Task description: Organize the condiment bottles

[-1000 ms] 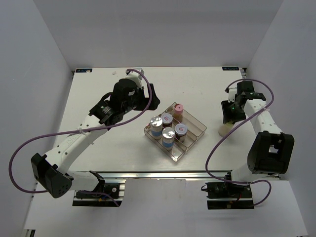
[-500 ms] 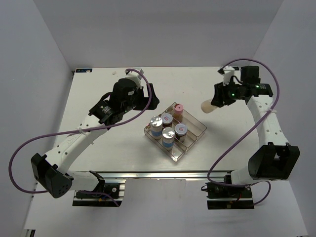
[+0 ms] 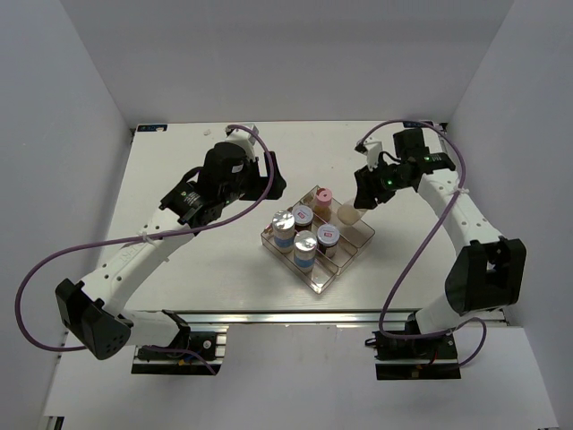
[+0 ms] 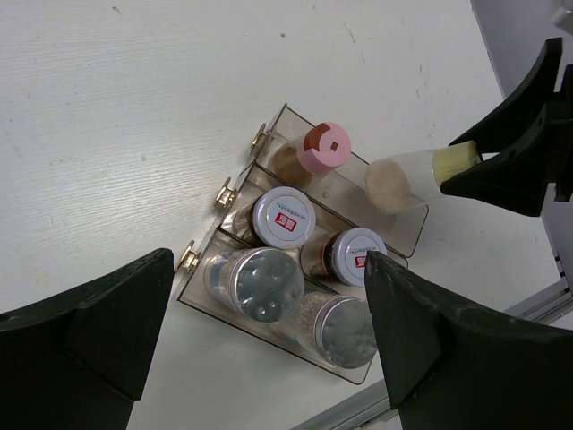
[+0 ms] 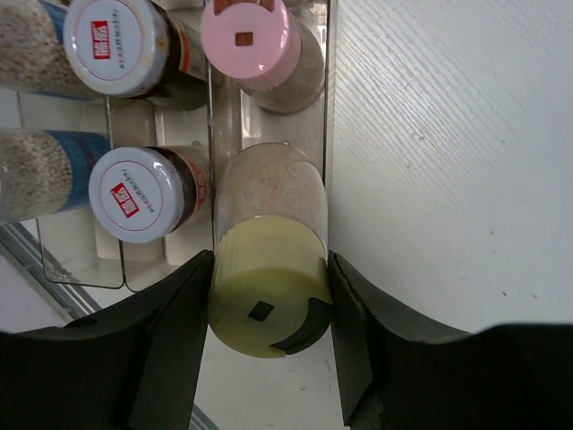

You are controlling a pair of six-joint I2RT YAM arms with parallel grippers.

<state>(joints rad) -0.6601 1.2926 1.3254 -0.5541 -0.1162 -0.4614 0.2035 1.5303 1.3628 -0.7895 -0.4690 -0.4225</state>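
Right tool [image 5: 269,273] and its pinched yellow-capped jar [image 4: 407,177], now above the tray [image 3: 351,262]; left tool [image 4: 269,287] spread.

yellow-capped cream jar [image 5: 269,260], pink-capped jar [image 5: 252,38]

Robotics lab test cell: plain white enclosure walls [image 3: 286,54], white wood-grain tabletop [image 3: 313,148], aluminium extrusion rail [image 3: 295,316] along the near edge.

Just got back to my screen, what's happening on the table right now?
The right claw grips the yellow-capped jar, tipped over the outer compartment of the tray beside the pink-capped jar, not yet stood up. The other five jars already stand in the tray. The left claw is open and empty, beyond the tray's left side.
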